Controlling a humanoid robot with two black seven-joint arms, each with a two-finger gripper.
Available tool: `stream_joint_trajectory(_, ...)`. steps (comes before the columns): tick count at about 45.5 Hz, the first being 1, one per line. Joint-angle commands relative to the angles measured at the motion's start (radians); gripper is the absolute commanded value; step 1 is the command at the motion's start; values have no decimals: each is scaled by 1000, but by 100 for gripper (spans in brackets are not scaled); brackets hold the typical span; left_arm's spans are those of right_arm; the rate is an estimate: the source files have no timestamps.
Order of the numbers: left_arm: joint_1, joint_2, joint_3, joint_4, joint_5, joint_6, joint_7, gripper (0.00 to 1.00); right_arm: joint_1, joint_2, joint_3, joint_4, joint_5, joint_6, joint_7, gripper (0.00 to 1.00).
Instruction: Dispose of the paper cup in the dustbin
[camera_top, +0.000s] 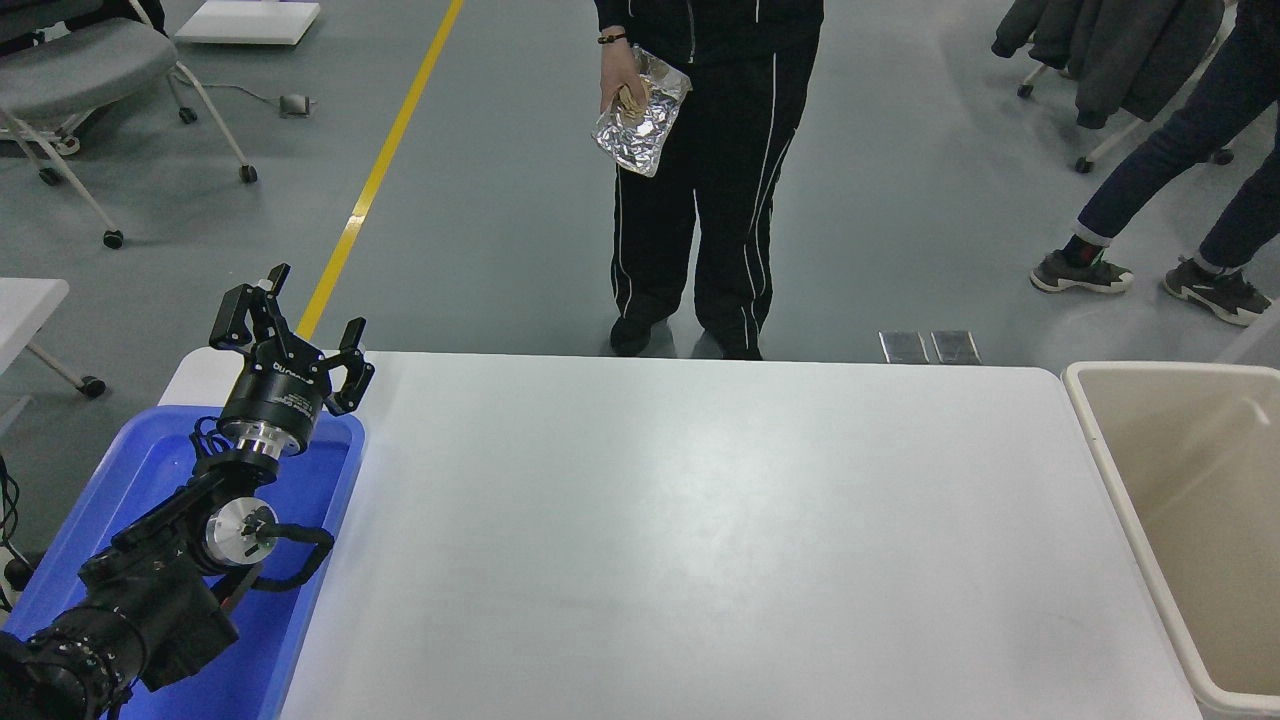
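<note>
Your worktop (700, 520) fills the middle of the head view: white, matte, with rounded far corners.

Dustbin (1180, 520): beige, thick rounded rim, standing just beside the worktop's right edge. You see its near-left wall and part of the smooth inside; the rest runs out of frame at the right and bottom.

Blue tray (330, 470): shallow, on the worktop's left end, its right rim running along the lower left.

Left arm (150, 590): parked at the lower left, lying over the blue tray and pointing away from you. Left gripper (290, 320): raised above the tray's far rim, its fingers (240, 315) spread apart and holding nothing.

Right arm and its gripper: out of frame.

Paper cup: you cannot find it in this view, neither on the worktop, nor in the tray, nor in the part of the dustbin that shows.

Far side: a person in black trousers (700, 200) stands at the worktop's far edge, one hand (622, 85) holding a crinkled silver foil bag (642, 125). A second person's legs (1160, 190) show at the upper right, well apart from the dustbin.

Floor: a yellow line (380, 170) runs up the left.
</note>
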Motion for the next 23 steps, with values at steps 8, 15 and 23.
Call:
stream_joint_trajectory(8, 0, 0, 0, 0, 0, 0, 0, 100, -60, 73, 0, 11, 27, -13, -12, 0)
stream_joint_trajectory(15, 0, 0, 0, 0, 0, 0, 0, 100, -51, 100, 3, 8, 27, -20, -12, 0)
stream_joint_trajectory(23, 0, 0, 0, 0, 0, 0, 0, 100, -49, 113, -5, 9, 27, -109, -9, 90)
